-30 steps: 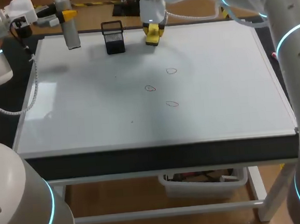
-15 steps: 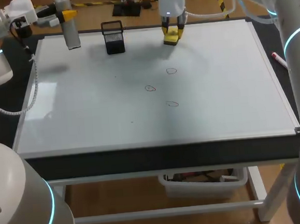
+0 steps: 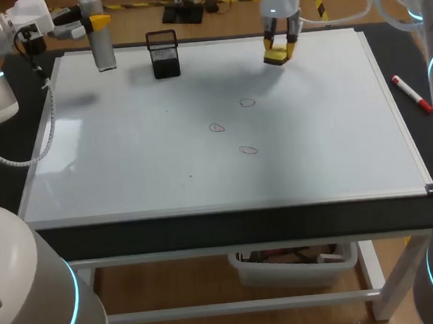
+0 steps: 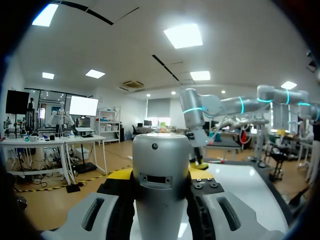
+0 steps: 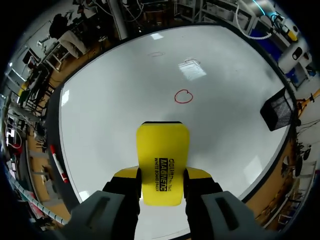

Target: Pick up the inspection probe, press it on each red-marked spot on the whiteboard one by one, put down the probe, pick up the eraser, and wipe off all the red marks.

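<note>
Head view, near to far: three red marks (image 3: 248, 150) sit unwiped at centre frame on the whiteboard (image 3: 128, 184). At upper middle, our right gripper (image 3: 279, 46) is clamped on the yellow eraser (image 3: 276, 58), which hangs low over the board; we judge it staged for wiping. At upper left, our left gripper (image 3: 94, 23) grips the probe (image 3: 104, 54) upright, parked clear of the wiping path.
</note>
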